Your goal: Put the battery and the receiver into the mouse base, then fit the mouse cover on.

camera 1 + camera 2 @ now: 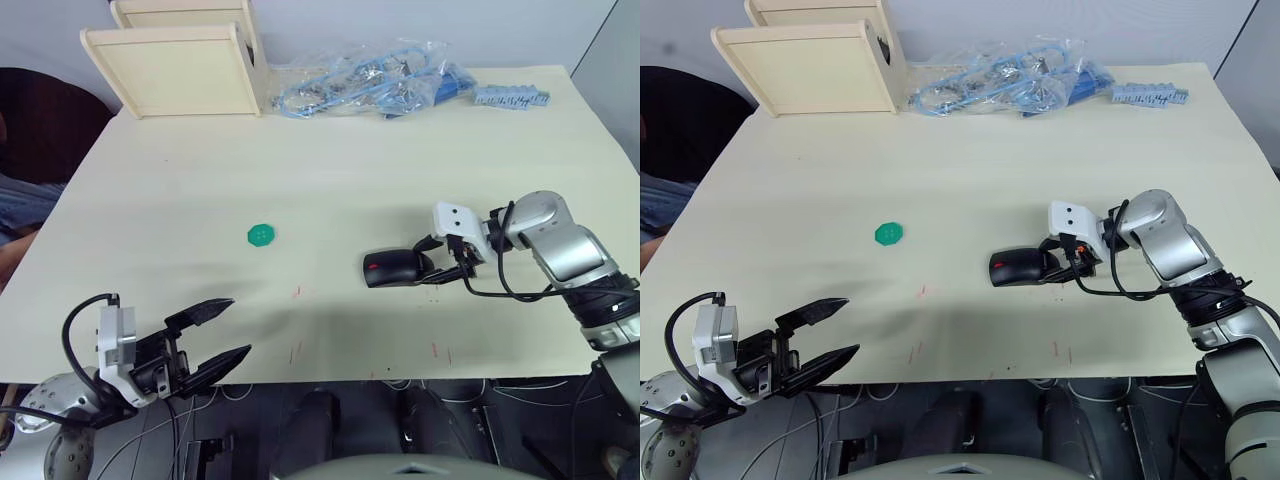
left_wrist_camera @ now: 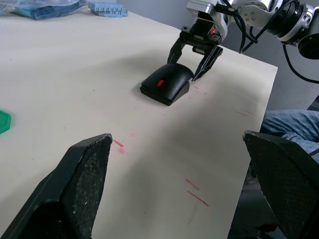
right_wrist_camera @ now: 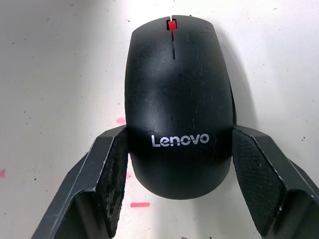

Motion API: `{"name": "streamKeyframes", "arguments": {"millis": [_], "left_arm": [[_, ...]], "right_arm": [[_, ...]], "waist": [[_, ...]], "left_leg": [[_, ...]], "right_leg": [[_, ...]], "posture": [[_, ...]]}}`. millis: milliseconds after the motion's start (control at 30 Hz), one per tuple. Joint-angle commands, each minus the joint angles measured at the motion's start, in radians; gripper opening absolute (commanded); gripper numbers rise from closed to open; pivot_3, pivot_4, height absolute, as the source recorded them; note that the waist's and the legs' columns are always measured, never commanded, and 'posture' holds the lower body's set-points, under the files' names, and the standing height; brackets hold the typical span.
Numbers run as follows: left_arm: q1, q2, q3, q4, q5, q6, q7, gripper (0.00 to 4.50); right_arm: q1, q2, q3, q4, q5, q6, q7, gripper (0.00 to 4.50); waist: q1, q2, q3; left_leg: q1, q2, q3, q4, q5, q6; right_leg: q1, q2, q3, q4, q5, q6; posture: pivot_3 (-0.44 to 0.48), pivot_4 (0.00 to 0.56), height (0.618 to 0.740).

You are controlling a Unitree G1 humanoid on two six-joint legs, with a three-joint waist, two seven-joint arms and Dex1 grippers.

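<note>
The mouse cover (image 3: 174, 84), glossy black with a red wheel showing at its front, sits on the mouse base (image 2: 149, 92), and the closed mouse (image 1: 392, 268) lies right of the table's centre. My right gripper (image 1: 430, 262) holds the mouse's rear end, one finger (image 3: 112, 174) against each side. Both the battery and the receiver are hidden. My left gripper (image 1: 225, 330) hovers open and empty at the table's near-left edge, far from the mouse.
A green round disc (image 1: 261, 234) lies mid-table, left of the mouse. A pale wooden rack (image 1: 185, 65), a clear bag of blue parts (image 1: 370, 80) and a blue strip (image 1: 510, 97) line the far edge. A person sits off the left side (image 1: 20, 200).
</note>
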Motion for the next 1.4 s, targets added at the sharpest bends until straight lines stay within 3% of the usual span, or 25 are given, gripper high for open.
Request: {"name": "streamKeyframes", "arguments": {"millis": [33,1400], "left_arm": [[0.002,0.0,0.002,-0.024,-0.009,-0.013,-0.006,4.5],[0.022,0.0,0.006,-0.035,-0.011,-0.013,-0.002,4.5]], "right_arm": [[-0.019,0.005,-0.008,-0.029,0.01,0.011,0.006,3.03],[-0.046,0.02,-0.006,0.026,0.001,-0.023,0.028,3.03]], "waist": [[0.0,0.0,0.0],[-0.001,0.0,0.0]], "left_leg": [[0.0,0.0,0.0,0.0,0.0,0.0],[0.0,0.0,0.0,0.0,0.0,0.0]], "right_leg": [[0.0,0.0,0.0,0.0,0.0,0.0],[0.0,0.0,0.0,0.0,0.0,0.0]], "posture": [[0.0,0.15,0.74],[0.0,0.15,0.74]]}}
